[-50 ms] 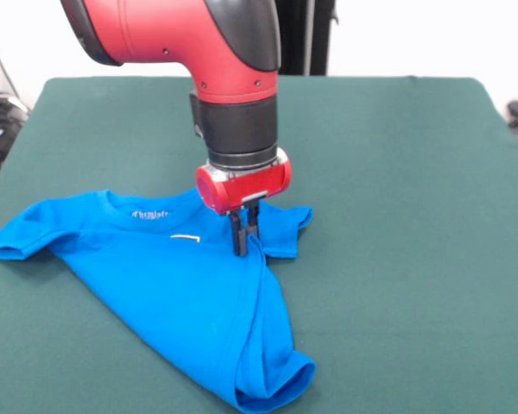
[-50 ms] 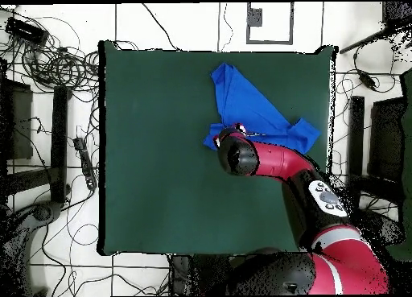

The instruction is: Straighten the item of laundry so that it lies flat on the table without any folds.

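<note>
The item of laundry (image 1: 181,285), a bright blue T-shirt, lies on the left half of the green table (image 1: 397,172) with its collar and neck label toward the far side. One sleeve is spread out to the left. The right side is drawn up into a ridge, and the hem is bunched and folded near the front edge. My gripper (image 1: 244,246) stands upright over that ridge beside the right sleeve, its fingers (image 1: 237,233) close together, shut on the fabric. From overhead, the shirt (image 2: 249,109) shows near the table's (image 2: 161,149) front left corner, and the arm's wrist hides the gripper.
The shirt's bunched hem reaches close to the table's front edge in the front view. Cables (image 2: 56,64) and dark equipment lie on the white floor around the table. A black stand (image 1: 306,34) rises behind the far edge.
</note>
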Robot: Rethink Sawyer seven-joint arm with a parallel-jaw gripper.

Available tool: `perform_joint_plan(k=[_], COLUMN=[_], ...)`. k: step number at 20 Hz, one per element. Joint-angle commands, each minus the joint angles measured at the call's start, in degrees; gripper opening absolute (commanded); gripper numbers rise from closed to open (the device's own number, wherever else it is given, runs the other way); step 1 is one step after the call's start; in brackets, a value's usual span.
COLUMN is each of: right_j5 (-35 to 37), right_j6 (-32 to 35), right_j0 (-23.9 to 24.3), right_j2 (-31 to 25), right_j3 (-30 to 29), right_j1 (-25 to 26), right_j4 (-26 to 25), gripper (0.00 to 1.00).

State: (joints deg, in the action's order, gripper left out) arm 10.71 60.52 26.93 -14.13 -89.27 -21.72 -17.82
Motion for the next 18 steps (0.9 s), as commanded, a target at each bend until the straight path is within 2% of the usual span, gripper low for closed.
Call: perform_joint_plan(k=[1, 4, 5, 18], right_j5=[0.97, 0.12, -0.32, 1.82], right_j6=[12.54, 12.09, 12.07, 12.87], right_j0=[-2.55, -1.57, -1.09, -2.88], right_j2=[-2.23, -3.43, -3.91, -1.98], right_j3=[-2.51, -2.83, -3.11, -2.37], right_j1=[1.26, 1.43, 1.5, 1.25], right_j4=[2.66, 2.36, 2.3, 3.75], gripper=[0.0, 0.0, 1.0, 1.0])
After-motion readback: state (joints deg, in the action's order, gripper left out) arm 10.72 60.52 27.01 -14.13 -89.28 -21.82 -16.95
